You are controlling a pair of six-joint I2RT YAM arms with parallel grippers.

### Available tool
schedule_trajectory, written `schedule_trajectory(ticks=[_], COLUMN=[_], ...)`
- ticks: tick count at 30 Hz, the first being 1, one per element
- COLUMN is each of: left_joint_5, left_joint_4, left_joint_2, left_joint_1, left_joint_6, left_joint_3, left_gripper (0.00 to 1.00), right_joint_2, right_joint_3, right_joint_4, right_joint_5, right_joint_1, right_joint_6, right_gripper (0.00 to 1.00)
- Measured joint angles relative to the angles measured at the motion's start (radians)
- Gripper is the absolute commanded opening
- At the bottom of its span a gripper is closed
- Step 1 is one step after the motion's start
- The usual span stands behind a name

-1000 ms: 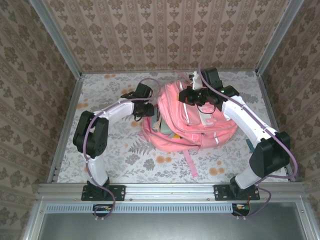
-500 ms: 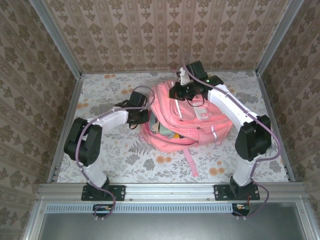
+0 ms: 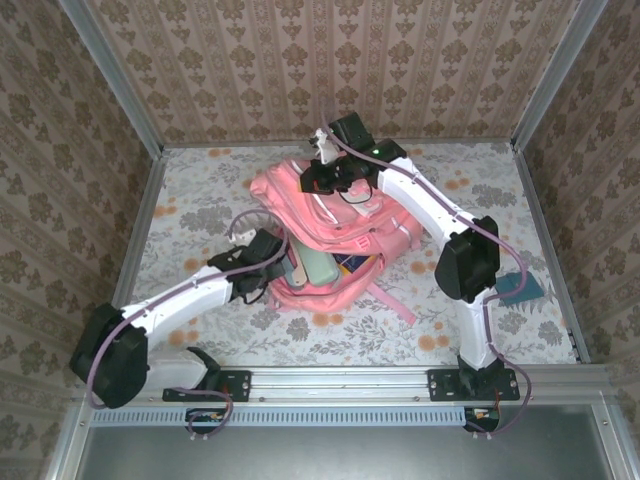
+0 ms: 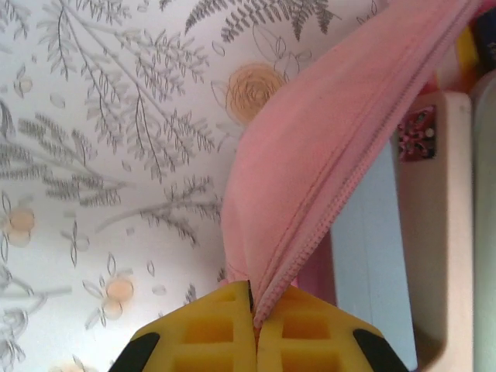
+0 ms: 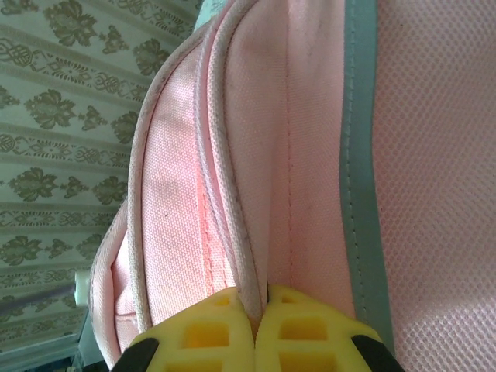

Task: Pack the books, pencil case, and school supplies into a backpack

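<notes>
Top view: the large pink fabric backpack [image 3: 372, 226] lies mid-desk, long axis running from far to near, mouth gaping toward the near left. The left hand [image 3: 272, 270] is pinched shut on the near-left rim of that mouth; the right hand [image 3: 322, 178] is pinched shut on the far top edge. A pale mint-green oblong pencil case [image 3: 315, 265] sits inside the mouth, a dark book edge beside it. A small flat teal booklet [image 3: 520, 288] lies on the floral-patterned desk [image 3: 200, 190], well apart from the mouth and just beside the right arm's elbow; judged the right arm is nearer, but it must release first. A pink strap [image 3: 396, 306] trails between bag and booklet. Left wrist view: left hand [image 4: 254, 301] clamps the zipper edge of the backpack [image 4: 310, 155]. Right wrist view: right hand [image 5: 260, 301] clamps a fold of the backpack [image 5: 310, 155].
</notes>
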Motion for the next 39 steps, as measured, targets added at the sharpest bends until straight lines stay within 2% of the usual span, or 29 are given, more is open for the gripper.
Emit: schedule_trajectory(ticks=[3,5,6,8,11,13,16,18,24,27,31,32,35,37,39], left_joint_5=[-0.061,-0.087,-0.092,-0.090,-0.077,-0.064,-0.052,-0.047,-0.034,-0.052,-0.057,-0.044,0.043,0.119,0.183], left_joint_4=[-0.003,-0.006,-0.014,-0.032,-0.046,-0.040,-0.034,-0.042,-0.164,-0.273,-0.344,-0.344,-0.305,-0.262,-0.225], left_joint_2=[0.008,0.057,0.097,0.188,0.293,0.322,0.316,0.303,0.195,0.136,0.045,0.027,0.016,0.078,0.182], left_joint_1=[-0.099,-0.154,-0.175,-0.206,-0.247,-0.272,-0.282,-0.282,-0.282,-0.282,-0.245,-0.220,-0.071,0.042,0.112], left_joint_6=[-0.096,-0.124,-0.129,-0.127,-0.095,-0.060,-0.020,0.010,0.086,0.098,0.158,0.181,0.275,0.357,0.432], left_joint_3=[-0.010,0.012,0.039,0.117,0.232,0.281,0.307,0.310,0.313,0.352,0.392,0.397,0.417,0.467,0.543], left_gripper=[0.00,0.00,0.01,0.13,0.31,0.53,0.75,0.82,0.86,0.87,0.88,0.88,0.87,0.87,0.87], right_joint_2=[0.007,0.006,0.004,-0.021,-0.108,-0.188,-0.323,-0.411,-0.624,-0.659,-0.665,-0.671,-0.701,-0.720,-0.728], right_joint_3=[0.008,0.008,0.002,-0.048,-0.192,-0.304,-0.455,-0.545,-0.806,-0.905,-0.974,-0.983,-1.015,-1.039,-1.060], right_joint_4=[-0.013,-0.027,-0.026,-0.002,0.043,0.069,0.094,0.108,0.150,0.153,0.153,0.153,0.173,0.199,0.216], right_joint_5=[-0.007,-0.006,-0.005,0.002,0.035,0.068,0.123,0.159,0.249,0.284,0.333,0.340,0.377,0.397,0.417], right_joint_1=[0.008,0.008,0.006,0.000,-0.028,-0.064,-0.122,-0.159,-0.249,-0.280,-0.296,-0.298,-0.310,-0.322,-0.333], right_joint_6=[-0.004,-0.018,-0.025,-0.028,-0.026,-0.022,-0.016,-0.012,0.043,0.077,0.112,0.121,0.157,0.183,0.205], right_gripper=[0.10,0.22,0.24,0.29,0.45,0.51,0.52,0.53,0.57,0.63,0.67,0.68,0.71,0.75,0.77])
